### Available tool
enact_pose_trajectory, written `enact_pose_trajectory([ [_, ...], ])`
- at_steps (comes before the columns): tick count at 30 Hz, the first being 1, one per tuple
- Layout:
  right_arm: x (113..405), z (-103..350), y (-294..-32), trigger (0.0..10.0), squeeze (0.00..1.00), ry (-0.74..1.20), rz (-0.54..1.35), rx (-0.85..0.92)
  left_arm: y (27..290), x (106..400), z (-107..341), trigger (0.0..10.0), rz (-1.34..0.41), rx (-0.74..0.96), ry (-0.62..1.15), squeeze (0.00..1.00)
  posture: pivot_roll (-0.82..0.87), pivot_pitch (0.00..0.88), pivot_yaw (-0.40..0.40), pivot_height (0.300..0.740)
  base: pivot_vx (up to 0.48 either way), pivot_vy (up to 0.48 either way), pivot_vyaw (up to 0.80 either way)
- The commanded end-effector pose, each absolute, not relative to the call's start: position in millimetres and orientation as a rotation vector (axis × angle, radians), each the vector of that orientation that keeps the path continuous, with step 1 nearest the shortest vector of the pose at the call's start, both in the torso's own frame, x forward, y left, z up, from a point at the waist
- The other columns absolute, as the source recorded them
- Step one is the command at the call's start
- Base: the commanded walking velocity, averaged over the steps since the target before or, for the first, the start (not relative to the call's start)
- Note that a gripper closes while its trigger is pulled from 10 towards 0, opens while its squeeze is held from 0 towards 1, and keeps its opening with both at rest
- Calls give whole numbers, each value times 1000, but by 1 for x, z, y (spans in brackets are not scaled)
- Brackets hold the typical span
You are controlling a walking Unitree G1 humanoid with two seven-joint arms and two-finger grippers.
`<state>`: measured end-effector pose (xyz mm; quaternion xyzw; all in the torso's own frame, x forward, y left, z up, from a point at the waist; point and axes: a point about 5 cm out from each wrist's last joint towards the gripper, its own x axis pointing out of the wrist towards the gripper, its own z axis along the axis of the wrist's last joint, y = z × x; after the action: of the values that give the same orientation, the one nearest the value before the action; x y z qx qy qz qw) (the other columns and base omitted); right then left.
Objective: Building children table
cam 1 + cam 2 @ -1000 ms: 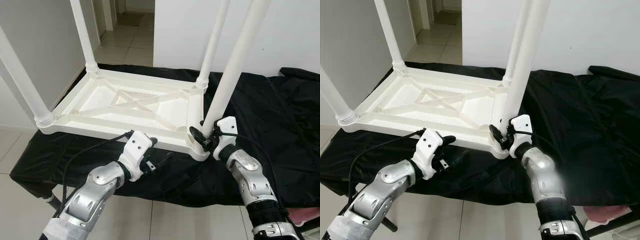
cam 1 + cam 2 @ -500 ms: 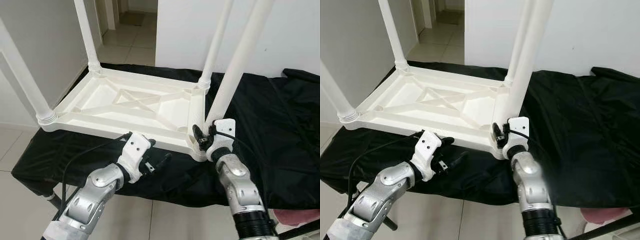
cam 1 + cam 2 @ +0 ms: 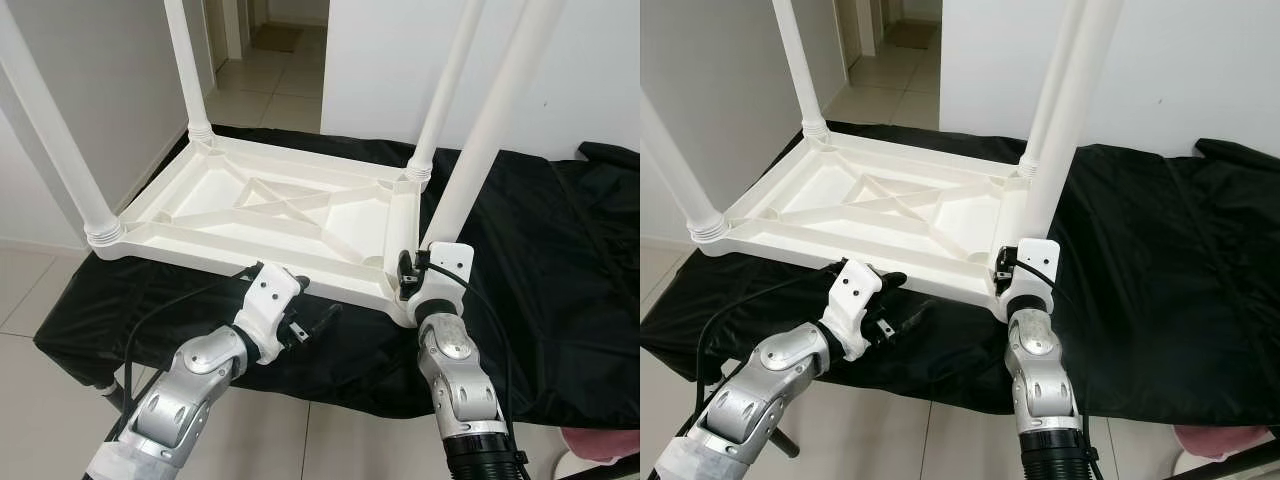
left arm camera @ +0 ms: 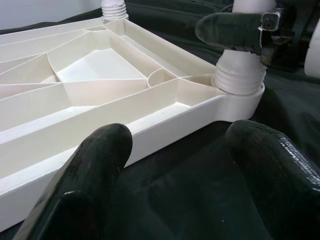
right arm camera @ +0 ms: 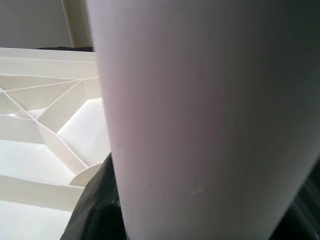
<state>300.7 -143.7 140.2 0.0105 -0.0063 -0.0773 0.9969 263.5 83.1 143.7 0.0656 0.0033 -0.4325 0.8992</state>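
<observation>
Black fingers of the right gripper (image 3: 410, 277) clamp the base of the near-right table leg (image 3: 487, 130), which stands in the corner socket of the upturned white tabletop (image 3: 270, 210); its wrist view has that leg (image 5: 200, 115) pressed close, a dark fingertip at 7 o'clock. At 9 o'clock from it, the left gripper (image 3: 312, 322) hovers with fingers spread over the black cloth (image 3: 560, 270), just off the tabletop's near edge. Its wrist view catches the ribbed socket collar (image 4: 239, 77) and the other gripper's finger (image 4: 227, 31) against the leg. Three more legs stand upright at the other corners. Bare cloth spreads toward 3 o'clock; tiled floor (image 3: 30, 290) lies at 9 o'clock.
</observation>
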Motion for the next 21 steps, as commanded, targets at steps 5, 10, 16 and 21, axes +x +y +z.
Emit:
enact_pose_trajectory([
  [5, 296, 127, -163, 10000, 278, 51, -266, 30, 86, 263, 145, 10000, -901, 157, 10, 0, 64, 0, 2, 740, 0, 0, 0],
  [10, 296, 132, -161, 10000, 1000, 18, -238, 46, 87, 264, 146, 10000, -897, 158, 8, 0, 65, 1, 6, 740, 0, 0, 0],
  [16, 297, 134, -167, 10000, 1000, 5, -233, 14, 89, 265, 147, 10000, -891, 160, 6, 0, 63, 0, 4, 740, 0, 0, 0],
  [21, 300, 136, -171, 10000, 1000, -16, -180, -20, 87, 266, 148, 10000, -889, 157, -1, 0, 61, 0, 3, 740, 0, 0, 0],
])
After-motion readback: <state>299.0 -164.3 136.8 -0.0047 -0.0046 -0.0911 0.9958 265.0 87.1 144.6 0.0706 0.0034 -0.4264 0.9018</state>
